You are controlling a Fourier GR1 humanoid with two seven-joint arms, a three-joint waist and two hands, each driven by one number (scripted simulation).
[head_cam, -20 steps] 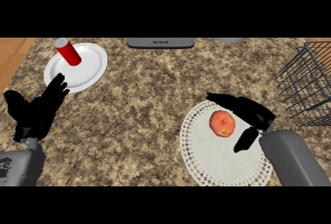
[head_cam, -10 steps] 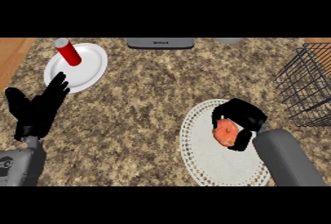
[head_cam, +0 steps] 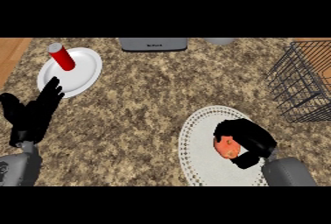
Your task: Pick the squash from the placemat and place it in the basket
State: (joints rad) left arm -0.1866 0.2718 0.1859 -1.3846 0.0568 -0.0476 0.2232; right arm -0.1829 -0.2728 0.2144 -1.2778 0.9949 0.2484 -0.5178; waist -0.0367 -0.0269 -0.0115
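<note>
Head view: the right hand (head_cam: 249,138) curls round the orange, rounded squash (head_cam: 227,147) on the white lacy placemat (head_cam: 197,146). The black wire basket (head_cam: 304,83) stands well apart. The left hand (head_cam: 35,114) rests with fingers straight on the speckled granite counter (head_cam: 149,92).

Right hand (head_cam: 249,138) curls round the squash (head_cam: 226,146) on the placemat (head_cam: 200,148) — basket (head_cam: 304,83) well apart.

Right robot hand (head_cam: 249,139) has come down over squash (head_cam: 227,147) on placemat (head_cam: 200,151), fingers now curled round it.
</note>
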